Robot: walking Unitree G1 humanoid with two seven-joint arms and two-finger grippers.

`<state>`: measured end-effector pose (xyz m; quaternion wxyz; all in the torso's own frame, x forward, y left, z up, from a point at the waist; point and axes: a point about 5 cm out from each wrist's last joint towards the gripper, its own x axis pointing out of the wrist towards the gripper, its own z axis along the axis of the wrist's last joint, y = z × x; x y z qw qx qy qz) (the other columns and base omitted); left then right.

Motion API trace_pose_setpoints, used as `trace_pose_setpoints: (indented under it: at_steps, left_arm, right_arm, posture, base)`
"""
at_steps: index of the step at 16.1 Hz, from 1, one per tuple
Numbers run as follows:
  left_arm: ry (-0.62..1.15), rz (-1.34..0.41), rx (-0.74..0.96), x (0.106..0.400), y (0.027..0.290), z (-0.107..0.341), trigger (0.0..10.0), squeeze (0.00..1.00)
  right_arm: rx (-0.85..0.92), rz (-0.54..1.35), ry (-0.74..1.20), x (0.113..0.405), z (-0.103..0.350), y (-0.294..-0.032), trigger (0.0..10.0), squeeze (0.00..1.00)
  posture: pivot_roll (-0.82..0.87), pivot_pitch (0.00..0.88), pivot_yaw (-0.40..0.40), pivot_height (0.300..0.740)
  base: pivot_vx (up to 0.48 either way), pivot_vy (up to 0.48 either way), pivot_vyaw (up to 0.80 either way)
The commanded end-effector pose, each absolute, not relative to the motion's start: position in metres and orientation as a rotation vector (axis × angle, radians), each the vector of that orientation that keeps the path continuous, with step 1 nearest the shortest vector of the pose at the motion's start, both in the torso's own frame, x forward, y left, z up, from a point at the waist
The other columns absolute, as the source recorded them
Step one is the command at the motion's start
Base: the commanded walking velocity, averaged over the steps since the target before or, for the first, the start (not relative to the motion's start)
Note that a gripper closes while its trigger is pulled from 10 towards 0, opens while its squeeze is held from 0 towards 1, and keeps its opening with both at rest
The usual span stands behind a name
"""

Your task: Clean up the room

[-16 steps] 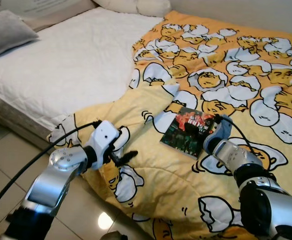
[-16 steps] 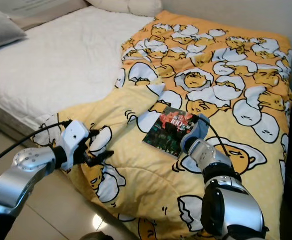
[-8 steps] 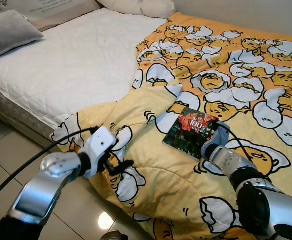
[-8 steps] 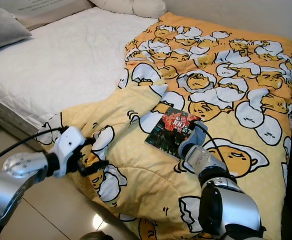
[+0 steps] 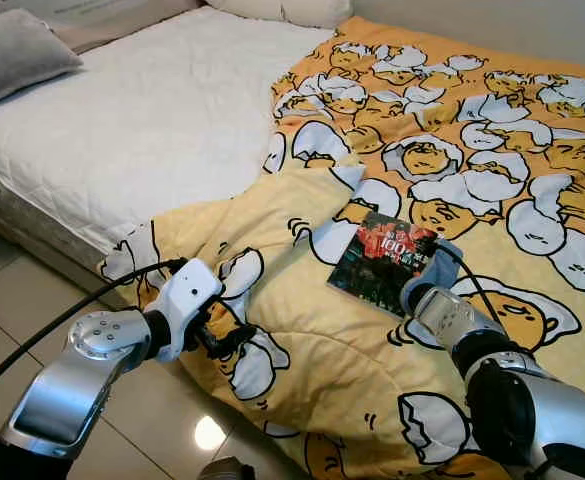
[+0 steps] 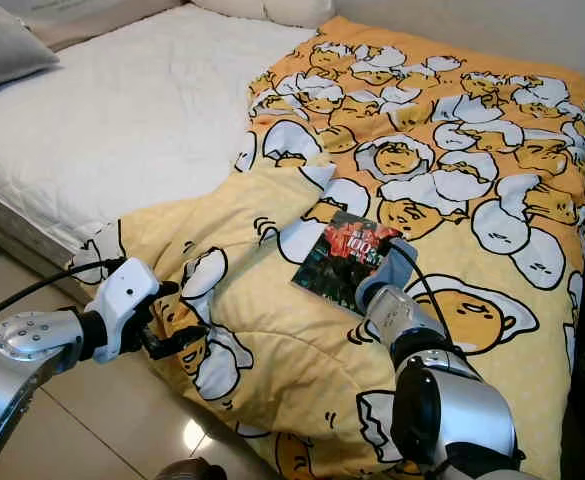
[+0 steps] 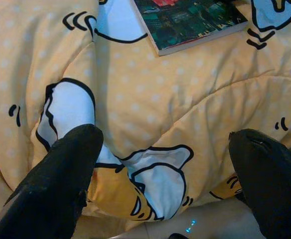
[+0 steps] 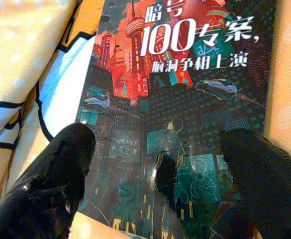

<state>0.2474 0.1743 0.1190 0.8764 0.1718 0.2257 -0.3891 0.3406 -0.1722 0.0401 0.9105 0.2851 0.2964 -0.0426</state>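
bedroom, bed [image 5: 122,120], pillow [image 5: 17,60], quilt [image 5: 452,130]

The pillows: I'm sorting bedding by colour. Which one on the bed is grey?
The grey pillow at the bare white mattress corner on the robot's far left; the other pillow, at the top edge, is cream-white.

blanket [image 5: 442,130]: yellow-orange, white-and-yellow egg cartoon print, black outlines
book [image 5: 380,262]: dark green-black cover, red cityscape, white lettering
mattress [image 5: 142,120]: white, quilted
pillow [image 5: 12,65]: grey
floor [image 5: 12,300]: beige tiles
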Motion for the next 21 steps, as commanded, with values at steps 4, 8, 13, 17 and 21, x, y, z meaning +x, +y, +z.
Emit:
trace_pose_setpoints:
  at_steps: [4, 8, 13, 17, 21]
  left_arm:
    - [0.471, -0.813, 0.361, 0.247, 0.174, 0.122, 10.0, 0.47]
    - [0.462, -0.840, 0.338, 0.245, 0.168, 0.124, 10.0, 0.48]
    - [0.473, -0.863, 0.320, 0.241, 0.163, 0.121, 10.0, 0.48]
    - [0.472, -0.877, 0.311, 0.240, 0.161, 0.122, 10.0, 0.48]
    - [0.475, -0.869, 0.314, 0.241, 0.160, 0.122, 10.0, 0.47]
  right_arm:
    - [0.638, -0.062, 0.629, 0.337, 0.037, -0.173, 10.0, 1.00]
    - [0.859, 0.010, 0.649, 0.333, 0.036, -0.171, 10.0, 1.00]
    - [0.967, 0.104, 0.775, 0.323, 0.028, -0.151, 10.0, 1.00]
    - [0.984, 0.261, 0.828, 0.320, 0.032, -0.128, 10.0, 0.98]
    - [0.916, 0.237, 0.776, 0.322, 0.031, -0.144, 10.0, 1.00]
  posture:
    - [0.09, 0.081, 0.016, 0.740]
    - [0.09, 0.074, 0.004, 0.740]
    - [0.08, 0.075, -0.011, 0.740]
    - [0.08, 0.072, -0.013, 0.740]
    - [0.08, 0.066, -0.021, 0.740]
  base:
    - [0.000, 0.000, 0.00]
    - [0.000, 0.000, 0.00]
    - [0.000, 0.000, 0.00]
    - [0.000, 0.000, 0.00]
    - [0.000, 0.000, 0.00]
